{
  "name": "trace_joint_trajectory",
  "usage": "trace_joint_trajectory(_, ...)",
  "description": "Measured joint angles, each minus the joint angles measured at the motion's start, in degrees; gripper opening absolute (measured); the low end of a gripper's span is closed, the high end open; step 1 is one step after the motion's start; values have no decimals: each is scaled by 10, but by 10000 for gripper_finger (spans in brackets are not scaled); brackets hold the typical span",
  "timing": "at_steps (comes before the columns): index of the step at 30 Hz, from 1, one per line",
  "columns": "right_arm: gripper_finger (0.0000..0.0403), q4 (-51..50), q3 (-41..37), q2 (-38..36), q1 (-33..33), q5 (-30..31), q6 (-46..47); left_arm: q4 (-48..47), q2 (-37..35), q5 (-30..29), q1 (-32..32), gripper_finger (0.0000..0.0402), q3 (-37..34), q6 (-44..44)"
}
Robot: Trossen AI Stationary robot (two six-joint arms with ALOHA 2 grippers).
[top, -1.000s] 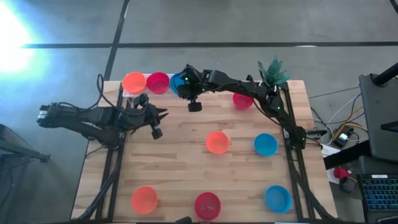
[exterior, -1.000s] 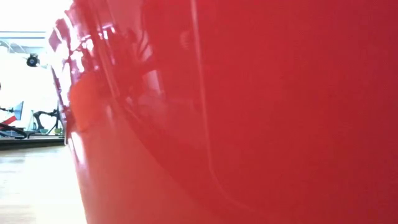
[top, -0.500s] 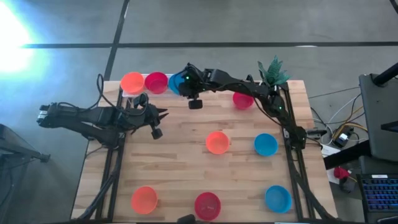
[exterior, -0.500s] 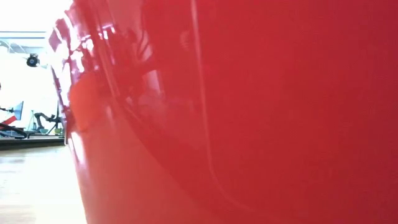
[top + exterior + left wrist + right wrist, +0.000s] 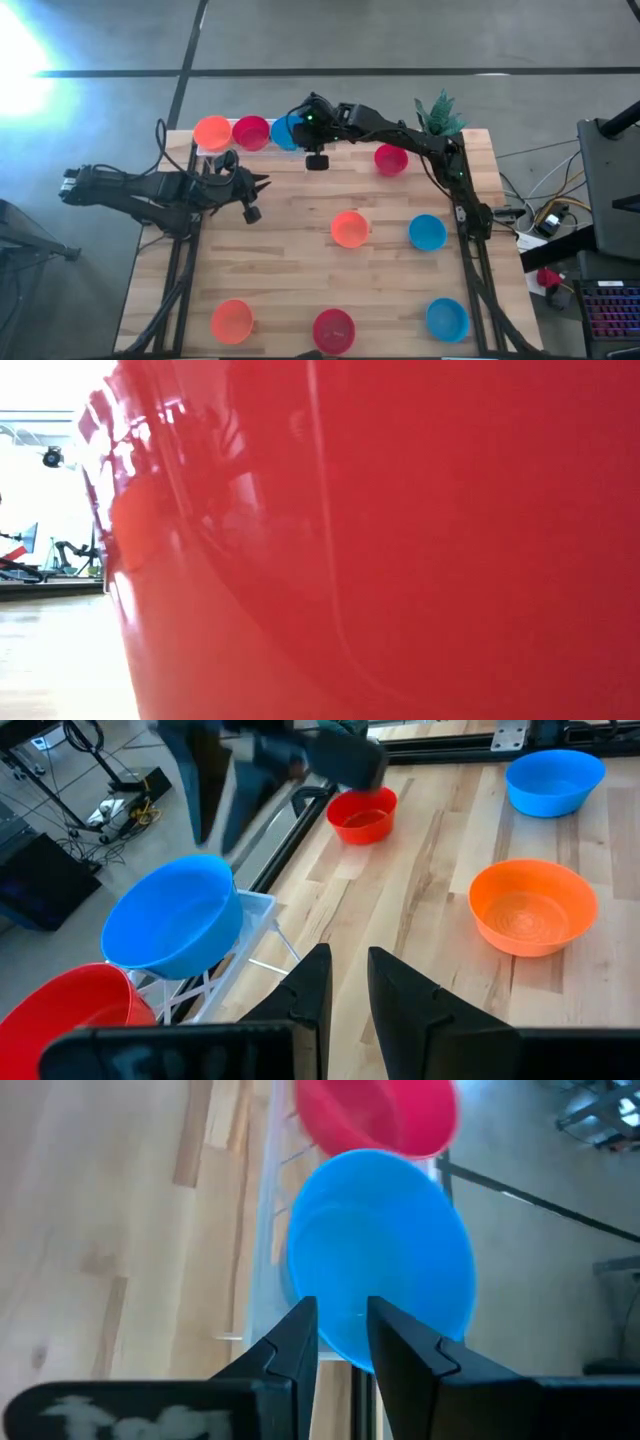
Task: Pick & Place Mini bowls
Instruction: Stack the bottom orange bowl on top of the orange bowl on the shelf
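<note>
- Grey concrete floor surrounds a pale wooden bench (image 5: pixel 300 260) in the high view. Along its far edge an orange bowl (image 5: pixel 213 131), a red bowl (image 5: pixel 251 131) and a blue bowl (image 5: pixel 286 133) are lined up on a white wire rack (image 5: pixel 203 150). Six more mini bowls lie scattered on the bench, among them an orange one (image 5: pixel 349 229) near the middle. A potted plant (image 5: pixel 438 114) stands at the far right corner. The right gripper (image 5: pixel 312 128) is placed just beside the blue bowl; the left gripper (image 5: pixel 262 183) waits over the bench's left side.
- Almost the whole low view is blocked by the glossy wall of a red bowl (image 5: pixel 400 560) close to the lens.
- From the left wrist, the left gripper's fingers (image 5: pixel 310 982) are seen a little apart, with nothing between them; the blue bowl (image 5: pixel 172 915) rests tilted on the rack.
- From the right wrist, the right gripper (image 5: pixel 342 1342) is seen narrowly parted and empty, with the blue bowl (image 5: pixel 385 1250) just beyond its tips and apparently free.
- The bowls are judged light, stiff, thin-walled plastic, smooth and likely slippery; the rim is best pinched, one finger inside and one outside.
</note>
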Motion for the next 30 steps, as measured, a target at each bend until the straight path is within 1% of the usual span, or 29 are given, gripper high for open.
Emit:
trace_joint_trajectory(6, 74, -5, 0, -30, 5, -1, 15, -5, -13, 1, 0, 64, 1, 0)
trace_joint_trajectory(11, 73, -27, 0, -56, 12, -1, 43, -33, -32, 10, 0, 64, 4, -9)
trace_joint_trajectory(14, 76, -57, 0, -71, 23, -1, 60, -63, -41, 16, 0, 64, 2, -10)
trace_joint_trajectory(17, 79, -97, -2, -89, 40, -1, 63, -90, -45, 52, 0, 64, 1, -7)
trace_joint_trajectory(24, 79, -163, -5, -127, 95, -3, 80, -141, -38, 195, -22, 64, 0, 23)
trace_joint_trajectory(26, 79, -168, -7, -141, 114, -3, 80, -153, -35, 211, -37, 64, -1, 26)
trace_joint_trajectory(30, 79, -186, -10, -169, 151, -3, 83, -184, -29, 225, -77, 64, -1, 23)
